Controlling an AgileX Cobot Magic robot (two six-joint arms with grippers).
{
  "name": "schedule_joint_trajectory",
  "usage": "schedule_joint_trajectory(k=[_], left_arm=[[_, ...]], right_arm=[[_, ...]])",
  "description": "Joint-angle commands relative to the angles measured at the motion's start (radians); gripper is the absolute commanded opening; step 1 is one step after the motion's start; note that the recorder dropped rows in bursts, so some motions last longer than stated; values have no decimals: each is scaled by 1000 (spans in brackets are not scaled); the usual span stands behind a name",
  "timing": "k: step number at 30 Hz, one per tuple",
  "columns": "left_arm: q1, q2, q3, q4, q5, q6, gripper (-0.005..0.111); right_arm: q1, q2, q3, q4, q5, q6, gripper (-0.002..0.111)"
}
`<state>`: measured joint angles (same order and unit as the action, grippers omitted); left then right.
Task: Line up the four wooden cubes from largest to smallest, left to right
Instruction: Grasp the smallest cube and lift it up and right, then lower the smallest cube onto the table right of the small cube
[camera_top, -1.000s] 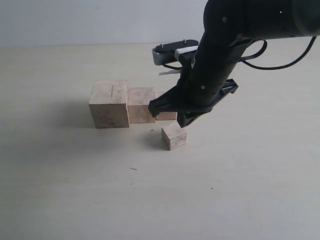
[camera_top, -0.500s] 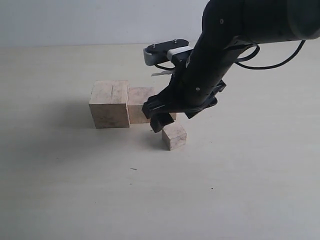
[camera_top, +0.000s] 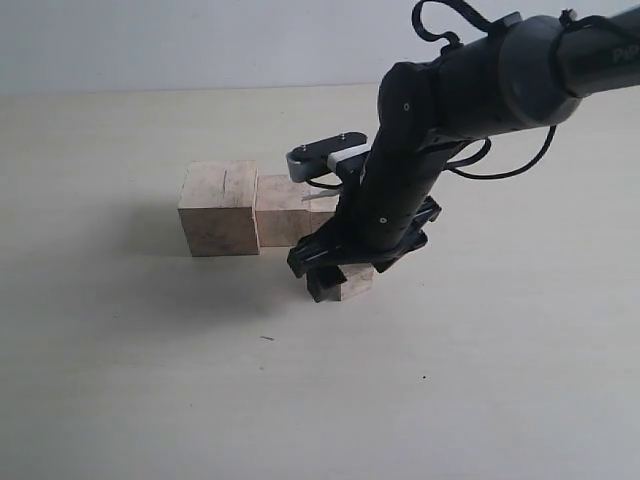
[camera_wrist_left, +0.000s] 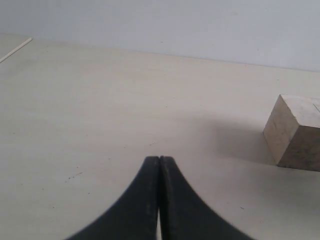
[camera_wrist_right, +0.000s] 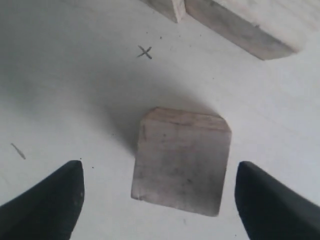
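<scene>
1. Wooden cubes stand on the pale table (camera_top: 120, 380) in the exterior view. The largest cube (camera_top: 220, 210), with a thin dark groove across its top, touches the second cube (camera_top: 280, 208) on its right. The third cube (camera_top: 323, 203) shows only as a sliver next in the row, behind the black arm (camera_top: 450, 100). The smallest cube (camera_top: 356, 284) sits apart, in front of the row's right end. The right gripper (camera_top: 335, 278) is down around it, and one dark finger hides the cube's left part.
2. The left wrist view shows the left gripper (camera_wrist_left: 159, 165) with its two fingers pressed flat together and nothing between them, over bare table. One pale block (camera_wrist_left: 295, 132) stands well apart from the fingertips and is cut by the picture's edge. Which of the four it is cannot be told.
3. In the right wrist view the smallest cube (camera_wrist_right: 181, 162) lies between the right gripper's black fingertips (camera_wrist_right: 50, 200). Table shows on both sides of it, so the fingers are spread wide and grip nothing. A small pencilled cross (camera_wrist_right: 145, 52) marks the table near the row, where two row cubes (camera_wrist_right: 240, 27) touch side by side.
</scene>
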<state>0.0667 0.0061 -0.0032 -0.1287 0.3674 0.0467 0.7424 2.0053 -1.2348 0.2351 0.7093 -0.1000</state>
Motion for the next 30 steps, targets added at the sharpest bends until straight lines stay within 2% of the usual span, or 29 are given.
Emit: schedule_joint_trajectory(k=[1,2,4,5,7,9,13,15,19,21,23,24,27,29,30], left_arm=[[-6,-6,3,1,-11,-1,0],[-6,-6,3,1,-11,-1,0],[-6,-6,3,1,-11,-1,0],[-6,-6,3,1,-11,-1,0],[-6,-6,3,1,-11,-1,0],[-6,-6,3,1,-11,2,0],[-6,-6,3,1,-11,2,0],[-6,-6,3,1,-11,0,0],[-6,-6,3,1,-11,0,0],[-6,-6,3,1,-11,0,0],[-6,-6,3,1,-11,0,0],[-6,-6,3,1,-11,0,0],[-6,-6,3,1,-11,0,0],[-6,-6,3,1,-11,0,0],[-6,-6,3,1,-11,0,0]], right_arm=[[1,18,2,-18,-31,28,65],[1,18,2,-19,-31,38,60],[1,14,-1,-25,-22,48,40],[1,8,-2,-27,-12,48,33],[1,-14,-11,-29,33,48,9],[1,-44,-28,-36,81,46,0],[-3,-134,-80,-143,181,40,0],[-49,-197,-127,-218,225,48,0],[-238,-252,-205,-213,272,-41,0],[-334,-230,-216,-213,288,-174,0],[-379,-190,-216,-142,286,-304,0],[-384,-164,-216,-85,288,-401,0],[-378,-77,-216,168,323,-901,0],[-377,-27,-216,192,335,-1171,0],[-377,-14,-218,178,329,-1215,0]])
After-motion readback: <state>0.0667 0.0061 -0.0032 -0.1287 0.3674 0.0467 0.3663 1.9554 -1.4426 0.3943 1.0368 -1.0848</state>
